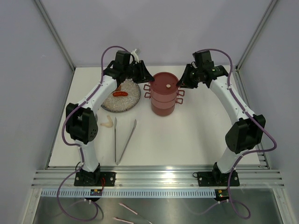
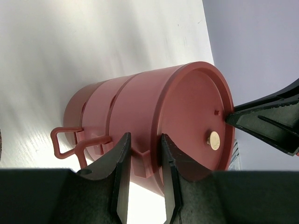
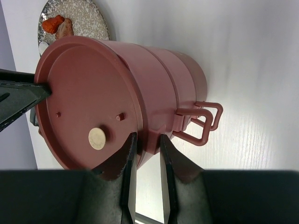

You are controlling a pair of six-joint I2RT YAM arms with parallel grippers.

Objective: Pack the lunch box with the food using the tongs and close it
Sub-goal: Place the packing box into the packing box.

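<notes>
The lunch box (image 1: 164, 91) stands as a stack of three dark-red tiers with a flat red lid and a small beige knob on top. My left gripper (image 1: 145, 77) is at its left side. In the left wrist view the jaws (image 2: 145, 140) are closed over the lid's rim and a small tab of the top tier (image 2: 140, 107). My right gripper (image 1: 183, 83) does the same on the right side (image 3: 147, 140), just above the loop handles (image 3: 201, 123). The tongs (image 1: 124, 140) lie on the table, held by nobody. Orange and brown food (image 1: 119, 94) remains on the plate.
The grey speckled plate (image 1: 131, 100) sits just left of the lunch box, under my left arm. A pale piece (image 1: 107, 123) lies on the table left of the tongs. White walls close in the table at the back and sides.
</notes>
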